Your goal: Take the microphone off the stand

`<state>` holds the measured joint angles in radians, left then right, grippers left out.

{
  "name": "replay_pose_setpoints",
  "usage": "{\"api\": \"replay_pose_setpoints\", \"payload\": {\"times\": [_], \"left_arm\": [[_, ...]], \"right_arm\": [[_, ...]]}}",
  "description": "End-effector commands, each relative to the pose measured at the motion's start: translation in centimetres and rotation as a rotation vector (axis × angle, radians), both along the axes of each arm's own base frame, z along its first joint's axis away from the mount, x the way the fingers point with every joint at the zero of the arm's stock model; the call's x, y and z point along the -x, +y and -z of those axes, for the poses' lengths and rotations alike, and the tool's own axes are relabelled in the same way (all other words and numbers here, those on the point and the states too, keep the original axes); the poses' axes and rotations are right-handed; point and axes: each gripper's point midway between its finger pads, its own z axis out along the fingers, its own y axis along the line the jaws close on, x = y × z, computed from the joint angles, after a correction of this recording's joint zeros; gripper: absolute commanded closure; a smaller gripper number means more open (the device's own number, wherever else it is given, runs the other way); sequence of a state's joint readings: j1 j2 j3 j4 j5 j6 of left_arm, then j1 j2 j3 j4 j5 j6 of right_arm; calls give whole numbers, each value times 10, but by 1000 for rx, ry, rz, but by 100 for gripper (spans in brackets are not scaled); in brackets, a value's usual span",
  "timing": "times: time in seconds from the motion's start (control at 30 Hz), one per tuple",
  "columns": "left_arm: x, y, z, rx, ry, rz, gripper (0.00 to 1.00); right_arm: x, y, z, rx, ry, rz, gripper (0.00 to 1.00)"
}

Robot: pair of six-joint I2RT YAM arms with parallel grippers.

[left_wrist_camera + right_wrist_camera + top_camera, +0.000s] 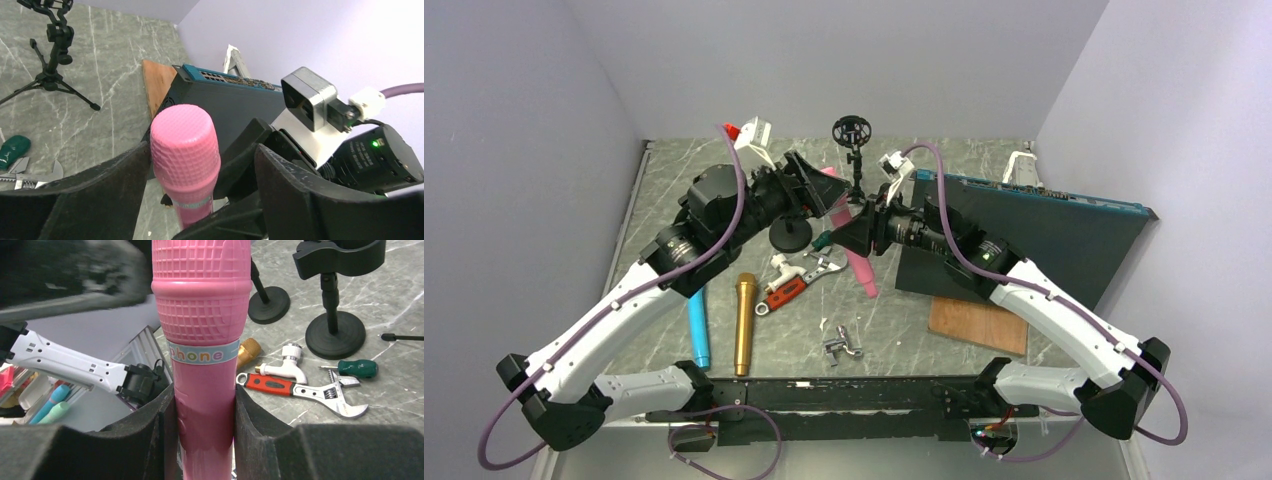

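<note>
1. Judged nearly done: finds the pink ribbed plastic toy microphone (202, 315) clamped by its handle between the foam pads of the right gripper (204, 400), shut tight on it and held apart from the black round-based stand (334, 332).
2. Finds the left gripper (202, 155) spread wide around the microphone's mesh head, touching or just beside it on one side only, so gripping nothing.
3. Probably left to do: carrying it clear and setting it down on the grey marbled table (894, 320).
4. Right wrist view alone: shows the clamp on the handle and the stand's clip, with nothing visible in it as far as the frame reaches.
5. Left wrist view alone: shows the gap beside the head.
6. Top view alone: places the microphone between both grippers, mid-table, near the black tripod with a cage mount (854, 135).
</note>
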<state>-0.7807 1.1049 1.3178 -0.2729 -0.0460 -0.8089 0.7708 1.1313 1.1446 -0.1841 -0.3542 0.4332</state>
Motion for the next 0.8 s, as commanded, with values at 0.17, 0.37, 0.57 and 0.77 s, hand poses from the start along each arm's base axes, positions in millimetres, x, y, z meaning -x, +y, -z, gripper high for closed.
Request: {"api": "replay_pose_setpoints", "payload": {"times": [0.17, 0.37, 0.57, 0.77], "left_arm": [[7, -4, 6, 47, 47, 18, 40], [6, -6, 18, -13, 75, 30, 71], [11, 21, 31, -190, 58, -19, 94], [32, 86, 82, -456, 146, -98, 100]], "right_arm": [[9, 9, -37, -87, -69, -41, 100], [11, 12, -36, -82, -70, -53, 100], [-4, 0, -24, -4, -73, 51, 21], [-13, -17, -16, 46, -108, 138, 8]]}}
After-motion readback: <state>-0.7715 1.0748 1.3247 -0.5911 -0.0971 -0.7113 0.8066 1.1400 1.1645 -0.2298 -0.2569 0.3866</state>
